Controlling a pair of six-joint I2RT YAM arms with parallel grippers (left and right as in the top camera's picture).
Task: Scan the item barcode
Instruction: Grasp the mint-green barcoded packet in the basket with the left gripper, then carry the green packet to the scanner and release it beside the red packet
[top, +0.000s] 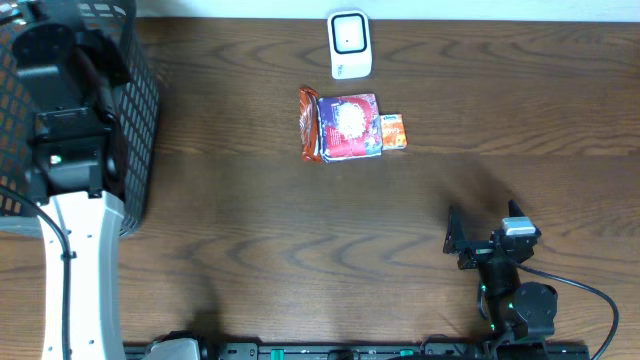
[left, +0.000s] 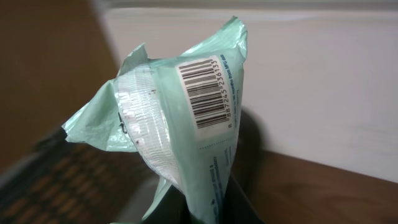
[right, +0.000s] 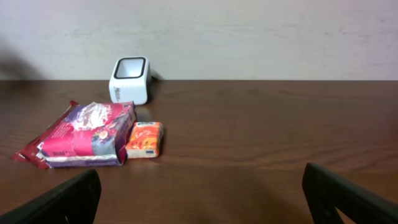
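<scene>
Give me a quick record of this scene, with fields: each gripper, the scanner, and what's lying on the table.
left gripper: shut on green packet, over the mesh basket
barcode: visible on the packet, facing the left wrist camera
right gripper: open, holding nothing
scanner: white, at the table's far edge
table items: red and purple packet, small orange packet right beside it

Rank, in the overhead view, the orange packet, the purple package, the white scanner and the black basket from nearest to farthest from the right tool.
1. orange packet, ahead-left of the right tool
2. purple package, just left of that packet
3. white scanner, by the far edge
4. black basket, far left
</scene>
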